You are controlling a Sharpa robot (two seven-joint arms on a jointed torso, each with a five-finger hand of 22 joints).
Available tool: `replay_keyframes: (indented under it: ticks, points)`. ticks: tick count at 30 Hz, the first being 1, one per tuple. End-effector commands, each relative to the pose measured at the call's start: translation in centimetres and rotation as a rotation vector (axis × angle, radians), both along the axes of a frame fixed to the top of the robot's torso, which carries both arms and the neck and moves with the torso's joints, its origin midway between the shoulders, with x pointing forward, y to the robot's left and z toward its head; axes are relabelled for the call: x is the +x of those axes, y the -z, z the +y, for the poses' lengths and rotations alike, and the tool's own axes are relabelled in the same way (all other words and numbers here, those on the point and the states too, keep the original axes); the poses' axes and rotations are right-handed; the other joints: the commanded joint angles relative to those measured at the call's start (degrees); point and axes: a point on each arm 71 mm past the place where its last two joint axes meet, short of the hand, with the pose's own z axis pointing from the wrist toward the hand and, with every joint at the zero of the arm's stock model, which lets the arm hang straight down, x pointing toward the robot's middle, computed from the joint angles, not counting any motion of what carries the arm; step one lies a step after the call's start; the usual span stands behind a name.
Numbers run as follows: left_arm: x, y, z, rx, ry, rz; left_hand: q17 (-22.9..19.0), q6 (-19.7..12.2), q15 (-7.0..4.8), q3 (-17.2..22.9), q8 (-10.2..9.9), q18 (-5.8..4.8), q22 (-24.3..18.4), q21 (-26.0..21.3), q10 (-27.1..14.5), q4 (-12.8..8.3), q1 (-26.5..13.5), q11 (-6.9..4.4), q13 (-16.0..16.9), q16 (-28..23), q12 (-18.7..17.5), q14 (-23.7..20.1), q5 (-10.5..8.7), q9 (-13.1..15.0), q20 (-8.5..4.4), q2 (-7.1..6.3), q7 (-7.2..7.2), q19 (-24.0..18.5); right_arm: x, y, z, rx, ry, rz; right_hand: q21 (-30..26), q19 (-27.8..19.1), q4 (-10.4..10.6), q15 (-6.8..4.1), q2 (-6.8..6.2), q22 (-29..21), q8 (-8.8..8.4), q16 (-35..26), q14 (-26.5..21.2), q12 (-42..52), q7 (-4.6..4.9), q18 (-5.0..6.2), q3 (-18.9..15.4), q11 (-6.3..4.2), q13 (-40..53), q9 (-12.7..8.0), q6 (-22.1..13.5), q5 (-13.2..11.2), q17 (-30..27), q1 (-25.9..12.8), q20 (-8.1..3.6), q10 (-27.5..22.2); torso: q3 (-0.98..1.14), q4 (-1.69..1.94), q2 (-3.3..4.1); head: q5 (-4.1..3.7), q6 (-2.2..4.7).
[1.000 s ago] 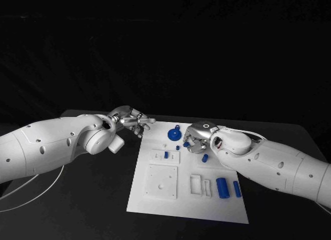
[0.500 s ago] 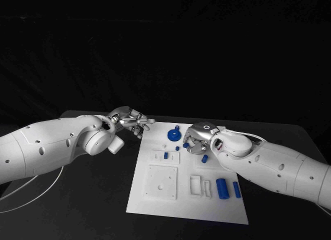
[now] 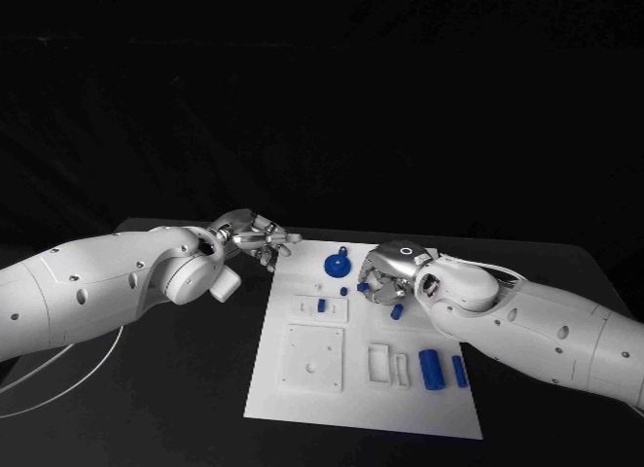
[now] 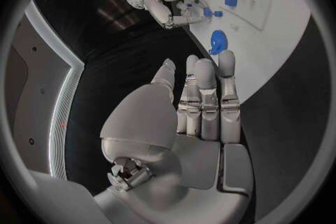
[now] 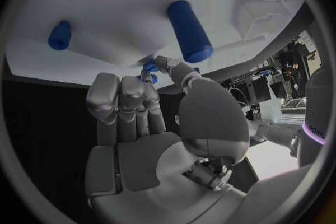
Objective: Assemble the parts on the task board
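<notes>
The white task board [image 3: 322, 389] carries small blue parts [image 3: 432, 368]. The right hand [image 3: 385, 274] pinches a small blue piece [image 3: 363, 286]; the left hand [image 3: 252, 236] hovers, fingers released.

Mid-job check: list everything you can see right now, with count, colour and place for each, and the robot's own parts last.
Table: one, black, under everything.
Task board: one, white plate, middle of the table, with raised white blocks and slots on it.
Round part: one, blue, disc-like, at the board's far end.
Cylinders: two, blue, lying side by side near the board's right edge; the thicker one is nearer the middle.
Small parts: a few, blue, one standing in a white block, others by the right hand's fingers; exact count unclear.
Cable: one, white, on the table at left.
Left hand: silver, off the board's far left corner, fingers apart, holding nothing.
Right hand: silver, over the board's far right part, fingertips at a small blue part; grip unclear.
</notes>
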Motion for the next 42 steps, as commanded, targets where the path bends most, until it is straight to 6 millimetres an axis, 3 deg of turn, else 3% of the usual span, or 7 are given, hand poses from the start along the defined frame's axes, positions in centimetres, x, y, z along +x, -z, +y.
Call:
replay_keyframes:
  ticks: [1, 12, 15, 25, 31, 36, 42]
  points:
    - [0.0, 0.0, -0.4, -0.007, 0.016, 0.006, 0.04, -0.08, 0.15, 0.03, -0.19, 0.63, 0.95, -0.26, -0.19, -0.55, 0.13, 0.12, -0.09, 0.33, -0.62, -0.41, 0.02, -0.7, 0.1, 0.2, -0.13, -0.03, -0.1, -0.6, 0.0, 0.001, 0.009, 0.003, 0.33, 2.67, 0.27, -0.15, 0.02, 7.11, 0.31, 0.14, 0.44, 0.1, -0.02, 0.43, -0.15, -0.05, 0.1, -0.1, 0.18, -0.36, 0.08, 0.32, -0.15, 0.33, 0.02, -0.11, -0.06, -0.12, 0.26]
    - [0.1, 0.4, -2.3, 0.002, 0.077, 0.059, 0.16, 0.23, -0.02, 0.05, -0.16, 0.62, 1.08, 0.19, 0.56, -1.42, 0.33, -0.06, -0.06, 0.96, -1.0, -0.07, 0.42, -3.32, -0.05, 0.28, -0.12, 0.22, -0.5, -3.4, 0.3, 0.061, 0.004, -0.02, 0.29, 2.67, 0.62, -0.17, -0.18, 7.11, 0.32, -0.01, 0.43, 0.01, -0.02, 0.42, -0.17, -0.04, 0.06, -0.1, 0.18, -0.53, 0.03, 0.51, -0.17, 0.29, 0.09, -0.17, -0.06, -0.27, 0.96]
    - [0.1, 0.5, -3.1, 0.01, 0.101, 0.084, 0.79, 0.18, -0.27, -0.03, -0.15, 0.59, 1.23, 1.12, 1.22, -1.42, 0.17, -0.29, -0.03, 2.21, -0.78, 0.41, 1.56, -3.72, -0.31, 0.17, -0.16, 0.69, -0.6, -4.0, 0.5, 0.077, -0.001, -0.023, 0.28, 2.67, 0.73, -0.2, -0.22, 7.11, 0.32, 0.01, 0.43, -0.05, -0.02, 0.41, -0.19, -0.05, 0.02, -0.1, 0.19, -0.5, 0.07, 0.59, -0.19, 0.26, 0.14, -0.21, -0.07, -0.16, 1.15]
    - [0.0, 1.3, -5.3, 0.054, 0.191, 0.187, 1.98, 0.17, -0.65, -0.7, -0.04, 0.68, 1.3, 5.09, 2.55, 1.51, -3.18, -0.64, 0.36, 5.19, 0.93, 0.98, 2.3, -3.69, -0.7, -0.78, -0.37, 0.45, -1.2, -5.8, 1.3, 0.126, -0.019, -0.033, 0.19, 2.66, 0.84, -0.31, -0.27, 7.09, 0.32, -0.07, 0.38, -0.04, -0.01, 0.4, -0.24, -0.08, 0.06, -0.1, 0.16, -0.51, 0.06, 0.7, -0.3, 0.28, 0.08, -0.15, 0.0, 0.17, 1.31]
    - [0.0, 1.5, -6.2, 0.079, 0.231, 0.211, 2.23, 2.41, -0.84, 0.1, 0.04, 0.55, 1.25, 7.21, 2.43, 3.62, -6.24, -0.92, 0.65, 6.35, 1.86, 0.65, 5.73, 0.52, -0.88, -1.71, -1.23, -0.54, -1.4, -7.0, 1.6, 0.152, -0.025, -0.041, 0.22, 2.66, 0.96, -0.39, -0.33, 7.11, 0.32, -0.12, 0.35, -0.1, -0.01, 0.35, -0.32, -0.09, 0.04, -0.1, 0.15, -0.52, 0.08, 0.82, -0.38, 0.23, 0.01, -0.26, -0.05, -0.07, 1.4]
    - [0.1, 1.5, -6.8, 0.079, 0.246, 0.204, 2.14, 2.2, -0.88, 1.84, -0.02, 0.56, 1.15, 8.76, 2.04, 5.46, -8.29, -0.96, 1.03, 7.04, 3.0, 0.41, 5.83, 6.17, -0.88, -3.22, -1.51, -1.4, -1.5, -7.3, 1.9, 0.159, -0.032, -0.039, 0.22, 2.66, 1.11, -0.44, -0.35, 7.11, 0.32, -0.13, 0.35, -0.11, -0.02, 0.3, -0.45, -0.14, 0.05, -0.1, 0.13, -0.38, 0.13, 0.88, -0.45, 0.24, 0.02, -0.13, 0.03, -0.22, 1.44]
    - [0.3, 1.3, -7.2, 0.061, 0.241, 0.188, 1.8, 1.67, -0.76, 3.04, -0.06, 0.66, 1.11, 9.5, 1.67, 6.78, -9.0, -0.88, 1.1, 7.27, 3.32, 0.21, 5.65, 8.56, -0.8, -4.01, -1.48, -1.77, -1.6, -7.4, 2.3, 0.162, -0.04, -0.035, 0.21, 2.65, 1.11, -0.45, -0.35, 7.11, 0.32, -0.14, 0.34, -0.12, -0.02, 0.3, -0.46, -0.15, 0.05, -0.1, 0.13, -0.37, 0.13, 0.9, -0.46, 0.23, 0.02, -0.03, 0.06, -0.29, 1.49]
